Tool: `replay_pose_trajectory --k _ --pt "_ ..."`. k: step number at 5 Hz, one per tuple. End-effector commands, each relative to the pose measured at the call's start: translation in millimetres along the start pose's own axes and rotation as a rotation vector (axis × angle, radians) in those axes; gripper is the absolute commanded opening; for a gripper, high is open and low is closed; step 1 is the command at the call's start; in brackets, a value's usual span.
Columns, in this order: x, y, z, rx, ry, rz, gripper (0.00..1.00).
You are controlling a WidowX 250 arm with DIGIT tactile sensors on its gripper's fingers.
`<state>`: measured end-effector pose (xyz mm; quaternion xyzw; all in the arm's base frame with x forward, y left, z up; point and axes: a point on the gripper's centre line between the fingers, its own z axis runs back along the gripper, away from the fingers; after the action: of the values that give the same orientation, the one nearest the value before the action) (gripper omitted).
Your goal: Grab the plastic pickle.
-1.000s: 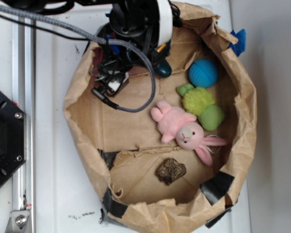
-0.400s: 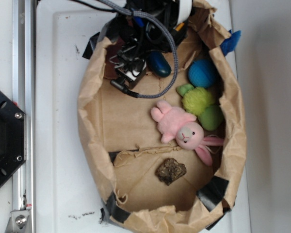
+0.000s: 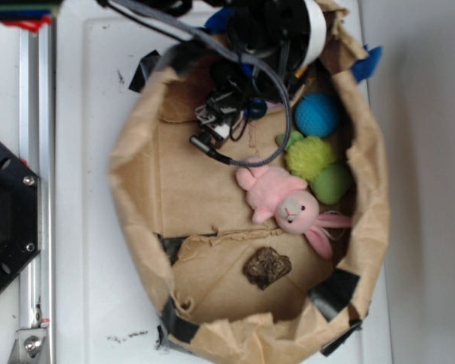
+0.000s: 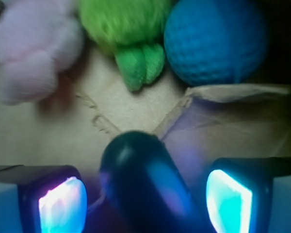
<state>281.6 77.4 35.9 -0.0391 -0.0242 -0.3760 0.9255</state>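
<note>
While the pickle (image 4: 148, 187) is straddled, the gripper (image 4: 145, 196) is held wide.
From left pad (image 4: 62, 203) to right pad (image 4: 229, 200), clearance is kept each side so both can be closed on it, near the bag's (image 3: 136, 197) far wall.

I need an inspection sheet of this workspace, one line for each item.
Surface: white table carrying a brown paper bin.
Job's things: pickle, dark green, between the fingers; gaps show on both sides.
Clutter: blue ball, green plush, pink bunny, brown lump.
End effector: end effector open, straddling the pickle.
Cables: braided cable looping above the bin floor.
Surroundings: metal rail, black plate at left.
</note>
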Motion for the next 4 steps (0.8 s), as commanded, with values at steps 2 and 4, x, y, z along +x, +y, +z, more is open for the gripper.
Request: replay_pose_trajectory --k 2,4 --pt "5.0 -0.5 13.2 0.044 -0.050 0.004 0.00" --pt "28.7 -25.6 56.3 0.124 -0.139 0.047 0.00"
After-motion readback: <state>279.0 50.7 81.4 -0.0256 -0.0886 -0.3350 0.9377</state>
